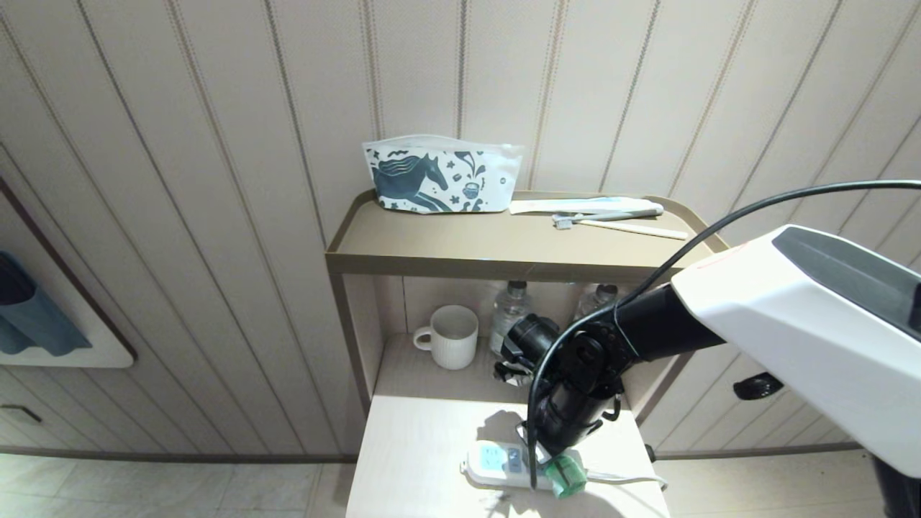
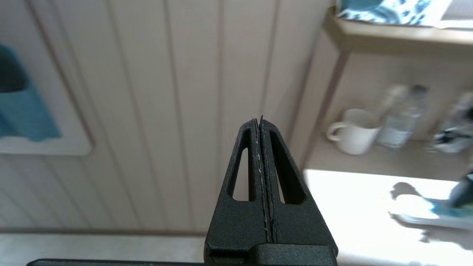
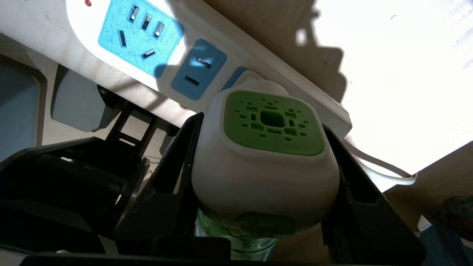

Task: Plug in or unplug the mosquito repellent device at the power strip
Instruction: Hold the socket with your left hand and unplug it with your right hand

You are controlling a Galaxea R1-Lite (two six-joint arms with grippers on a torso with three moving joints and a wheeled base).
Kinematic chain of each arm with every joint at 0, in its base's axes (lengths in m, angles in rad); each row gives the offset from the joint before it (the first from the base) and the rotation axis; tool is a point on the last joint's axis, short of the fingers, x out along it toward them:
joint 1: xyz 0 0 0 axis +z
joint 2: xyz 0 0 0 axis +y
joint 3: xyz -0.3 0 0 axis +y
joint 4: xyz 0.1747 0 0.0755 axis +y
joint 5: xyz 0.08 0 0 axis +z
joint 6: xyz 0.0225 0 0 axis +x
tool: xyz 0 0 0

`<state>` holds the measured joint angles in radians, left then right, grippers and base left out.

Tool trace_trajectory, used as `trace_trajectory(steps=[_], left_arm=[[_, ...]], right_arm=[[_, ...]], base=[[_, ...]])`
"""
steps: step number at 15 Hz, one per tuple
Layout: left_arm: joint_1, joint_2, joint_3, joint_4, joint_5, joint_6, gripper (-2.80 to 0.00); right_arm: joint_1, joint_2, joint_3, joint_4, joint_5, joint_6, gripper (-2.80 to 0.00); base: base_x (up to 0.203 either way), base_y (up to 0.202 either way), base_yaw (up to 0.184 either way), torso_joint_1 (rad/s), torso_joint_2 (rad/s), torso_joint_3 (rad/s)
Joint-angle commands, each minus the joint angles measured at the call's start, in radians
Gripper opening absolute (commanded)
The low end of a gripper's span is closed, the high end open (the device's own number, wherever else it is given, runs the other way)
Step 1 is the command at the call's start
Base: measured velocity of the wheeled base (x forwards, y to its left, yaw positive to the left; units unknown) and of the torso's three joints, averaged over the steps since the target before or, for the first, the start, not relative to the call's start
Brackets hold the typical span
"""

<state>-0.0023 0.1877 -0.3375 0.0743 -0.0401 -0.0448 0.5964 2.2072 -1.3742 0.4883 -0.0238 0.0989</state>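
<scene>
The right gripper (image 3: 264, 173) clamps the repellent (image 3: 266, 155), seated in the power strip (image 3: 92, 74) socket nearest its cord. Best move it squarely along the prongs. The left gripper (image 2: 261, 122) is closed, empty.

The mosquito repellent device (image 3: 264, 155) has a white rounded head with a green perforated vent panel and a translucent green bottle beneath it. It sits at the lower centre of the right wrist view, apparently seated in the socket at the cord end of the power strip (image 3: 111, 55), though its pins are hidden. The strip, white with light-blue socket faces, lies flat and runs diagonally from the upper left.
</scene>
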Motion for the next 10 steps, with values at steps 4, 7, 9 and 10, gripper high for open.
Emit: trace_trajectory(steps=[4, 7, 9, 10], left_arm=[[-0.055, 0.597, -0.157, 0.018, -0.119, 0.049, -2.8], [-0.392, 0.761, -0.15, 0.004, -0.06, -0.039, -2.8], [-0.634, 0.942, -0.138, -0.074, 0.048, -0.133, -2.8], [-0.707, 1.034, -0.126, -0.146, 0.096, -0.168, -2.8]], right_arm=[[0.014, -0.04, 0.011, 0.003, 0.002, 0.002, -2.8], [0.014, -0.035, 0.011, 0.001, 0.002, 0.002, -2.8], [0.014, -0.038, 0.014, 0.002, 0.002, 0.002, -2.8], [0.016, -0.041, 0.017, 0.001, 0.001, 0.002, -2.8]], base=[[0.0, 0.0, 0.0, 0.0, 0.0, 0.0], [0.0, 0.0, 0.0, 0.0, 0.0, 0.0], [0.0, 0.0, 0.0, 0.0, 0.0, 0.0], [0.0, 0.0, 0.0, 0.0, 0.0, 0.0]])
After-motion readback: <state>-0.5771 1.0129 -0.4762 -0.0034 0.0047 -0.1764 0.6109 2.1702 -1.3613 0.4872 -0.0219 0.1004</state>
